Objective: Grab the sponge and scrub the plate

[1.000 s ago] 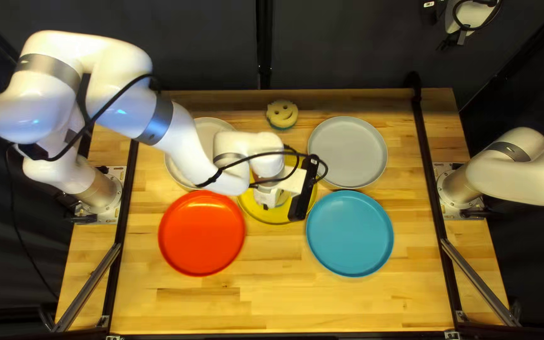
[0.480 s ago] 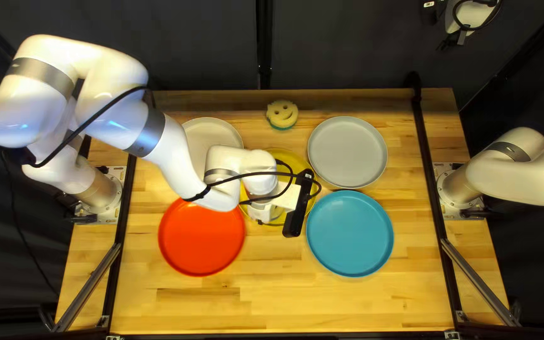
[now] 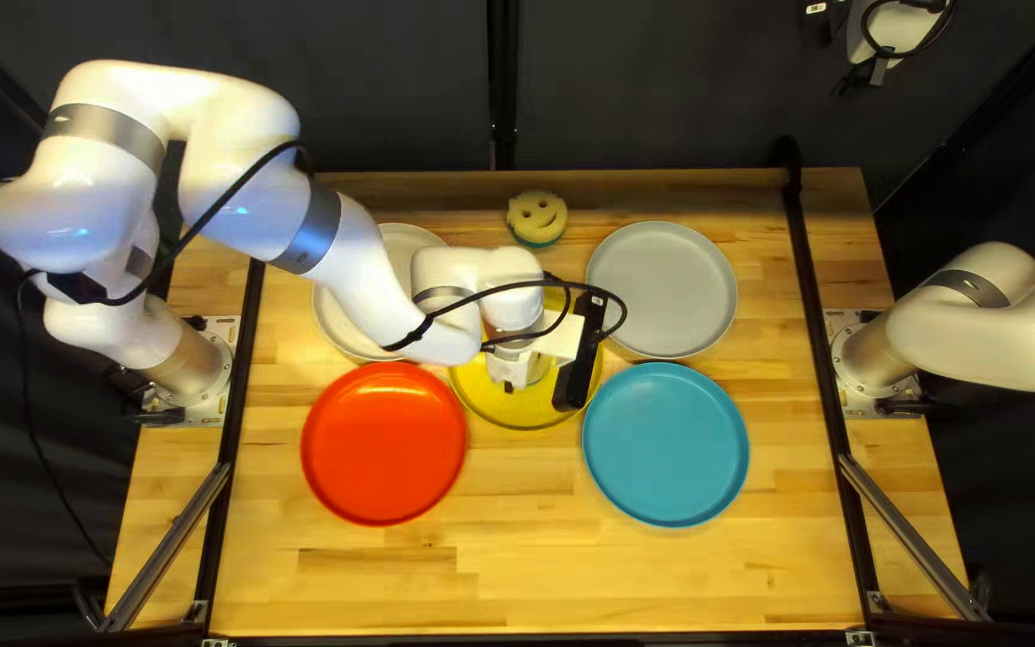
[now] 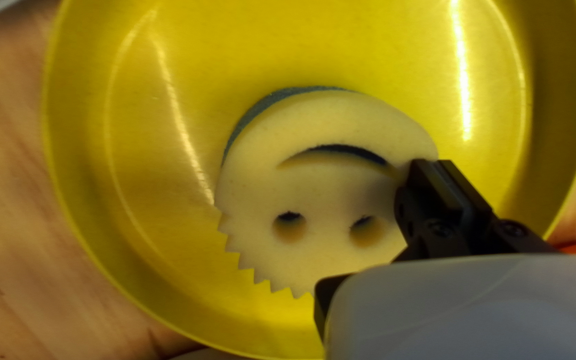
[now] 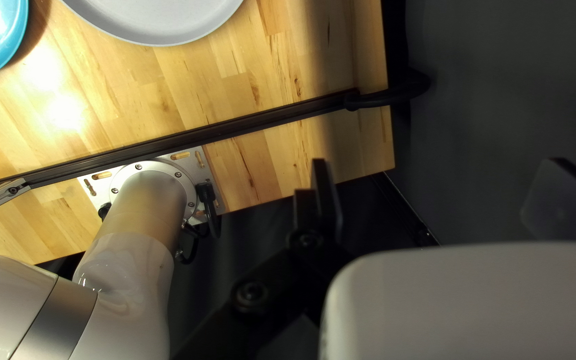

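Yellow plate (image 4: pixel 368 40) may slip if we push hard, with our left gripper (image 4: pixel 433 163) pinching the sponge (image 4: pixel 268 193) and the fingers of our right gripper (image 5: pixel 438 162) apart.

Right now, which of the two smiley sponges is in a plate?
The sponge in the yellow plate; the other sponge lies on the table, near its far edge.

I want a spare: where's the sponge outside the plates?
In the top left view, the sponge sits near the table's far edge, between the white plate and gray plate.
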Available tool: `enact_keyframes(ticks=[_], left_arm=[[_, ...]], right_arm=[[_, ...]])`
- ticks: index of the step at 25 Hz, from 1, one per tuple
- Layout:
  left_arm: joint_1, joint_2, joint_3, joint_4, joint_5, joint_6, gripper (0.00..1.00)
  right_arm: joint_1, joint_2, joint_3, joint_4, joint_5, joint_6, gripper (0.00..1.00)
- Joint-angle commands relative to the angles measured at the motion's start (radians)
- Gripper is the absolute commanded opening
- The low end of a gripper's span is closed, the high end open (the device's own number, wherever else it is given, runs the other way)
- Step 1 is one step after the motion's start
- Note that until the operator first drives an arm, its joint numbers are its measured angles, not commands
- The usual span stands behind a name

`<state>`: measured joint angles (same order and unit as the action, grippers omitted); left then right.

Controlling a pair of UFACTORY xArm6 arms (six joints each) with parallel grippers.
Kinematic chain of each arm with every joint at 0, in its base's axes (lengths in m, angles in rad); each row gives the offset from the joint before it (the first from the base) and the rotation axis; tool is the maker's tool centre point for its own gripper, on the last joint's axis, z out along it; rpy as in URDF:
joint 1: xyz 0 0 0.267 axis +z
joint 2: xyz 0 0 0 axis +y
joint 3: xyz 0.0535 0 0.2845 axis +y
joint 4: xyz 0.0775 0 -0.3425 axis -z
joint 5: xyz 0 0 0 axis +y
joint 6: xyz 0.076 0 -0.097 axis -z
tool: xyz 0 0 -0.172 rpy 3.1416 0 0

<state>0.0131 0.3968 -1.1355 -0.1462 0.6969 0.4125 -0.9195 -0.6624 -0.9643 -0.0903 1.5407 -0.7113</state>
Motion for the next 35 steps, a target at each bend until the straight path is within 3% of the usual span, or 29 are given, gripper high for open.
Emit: enact_keyframes(ticks=[1,14,18,24,29,35], left_arm=[[0.017,0.033,-0.06,0.007,0.031,0.02,0.0],[-0.117,0.014,-0.082,0.028,0.053,-0.082,0.0],[-0.14,-0.004,-0.046,0.023,0.043,-0.093,0.0],[-0.103,-0.084,0.076,0.011,0.024,-0.071,0.0],[-0.12,-0.117,0.088,0.034,0.039,-0.126,0.0],[-0.217,-0.146,0.086,0.085,0.005,-0.256,0.0]], right_arm=[[0.0,0.0,0.0,0.0,0.0,0.0,1.0],[0.0,0.0,0.0,0.0,0.0,0.0,1.0],[0.0,0.0,0.0,0.0,0.0,0.0,1.0],[0.0,0.0,0.0,0.0,0.0,0.0,1.0],[0.0,0.0,0.0,0.0,0.0,0.0,1.0],[0.0,0.0,0.0,0.0,0.0,0.0,1.0]])
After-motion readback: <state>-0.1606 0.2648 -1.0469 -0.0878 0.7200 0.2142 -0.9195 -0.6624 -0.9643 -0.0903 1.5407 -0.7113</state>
